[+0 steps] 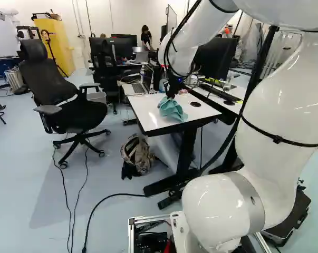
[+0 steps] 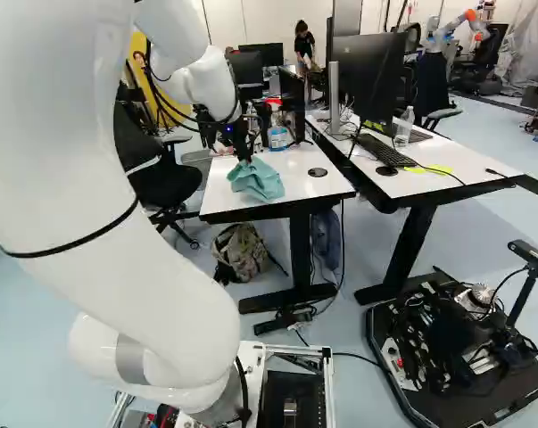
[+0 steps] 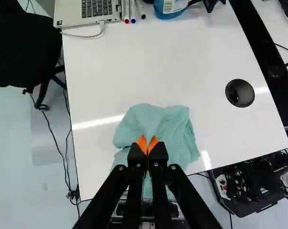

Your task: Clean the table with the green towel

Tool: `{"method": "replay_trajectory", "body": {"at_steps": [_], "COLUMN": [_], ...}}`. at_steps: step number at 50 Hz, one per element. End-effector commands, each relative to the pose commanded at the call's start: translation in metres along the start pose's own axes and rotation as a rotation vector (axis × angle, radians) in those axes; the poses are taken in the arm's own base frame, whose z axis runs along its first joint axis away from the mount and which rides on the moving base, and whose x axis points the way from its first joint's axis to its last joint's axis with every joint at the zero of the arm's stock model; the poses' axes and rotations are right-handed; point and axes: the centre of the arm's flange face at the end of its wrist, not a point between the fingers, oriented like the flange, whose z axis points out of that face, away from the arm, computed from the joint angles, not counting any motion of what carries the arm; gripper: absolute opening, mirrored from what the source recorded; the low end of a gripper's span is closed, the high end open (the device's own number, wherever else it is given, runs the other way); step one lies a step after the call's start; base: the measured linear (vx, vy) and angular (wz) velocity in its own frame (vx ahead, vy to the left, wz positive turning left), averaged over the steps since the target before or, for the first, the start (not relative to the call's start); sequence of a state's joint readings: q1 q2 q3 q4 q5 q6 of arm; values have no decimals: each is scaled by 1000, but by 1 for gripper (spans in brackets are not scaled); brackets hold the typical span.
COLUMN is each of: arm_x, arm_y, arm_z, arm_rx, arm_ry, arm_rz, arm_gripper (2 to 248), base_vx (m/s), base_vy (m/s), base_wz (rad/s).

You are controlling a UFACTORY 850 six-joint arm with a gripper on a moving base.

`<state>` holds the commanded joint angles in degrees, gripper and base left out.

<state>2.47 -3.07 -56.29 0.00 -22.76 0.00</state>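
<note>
The hand (image 3: 147,145) is pinching the towel (image 3: 175,129), which is hanging over the near part of the table (image 3: 182,62). If it is pushing too far ahead, it may be knocking over the far bottle (image 3: 168,8).

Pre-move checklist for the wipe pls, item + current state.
1. Towel held: ok, fingers closed on the towel.
2. Towel spread flat for wiping: not ok, bunched and creased.
3. Towel pressed firmly on the table: cannot tell, views don't show contact force.
4. Far end free for a full wipe: not ok, laptop, markers and blue bottle stand there.
5. Cable out of the wipe path: not ok for the far end, the white cable runs from the laptop onto the tabletop.
6. Towel off the round black fitting: ok, it hangs to one side, apart from it.
</note>
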Motion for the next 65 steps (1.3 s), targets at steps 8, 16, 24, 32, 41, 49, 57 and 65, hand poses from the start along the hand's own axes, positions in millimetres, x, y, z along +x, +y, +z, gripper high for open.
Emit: {"method": "replay_trajectory", "body": {"at_steps": [8, 16, 24, 32, 41, 49, 57, 65], "arm_x": [4, 8, 12, 15, 18, 21, 22, 22], "arm_y": [-14, -28, -42, -56, -72, -86, -96, -96], "arm_z": [3, 5, 7, 9, 10, 12, 13, 13], "arm_rx": [14, 28, 42, 55, 70, 83, 93, 93], "arm_ry": [1, 2, 3, 3, 5, 6, 7, 7], "arm_rz": [-24, -47, -70, -93, -119, -141, -156, -156], "arm_gripper": [22, 22, 22, 22, 22, 22, 22, 22], "base_vx": [0, 0, 0, 0, 0, 0, 0, 0], "base_vy": [0, 0, 0, 0, 0, 0, 0, 0], "base_wz": [0, 0, 0, 0, 0, 0, 0, 0]}}
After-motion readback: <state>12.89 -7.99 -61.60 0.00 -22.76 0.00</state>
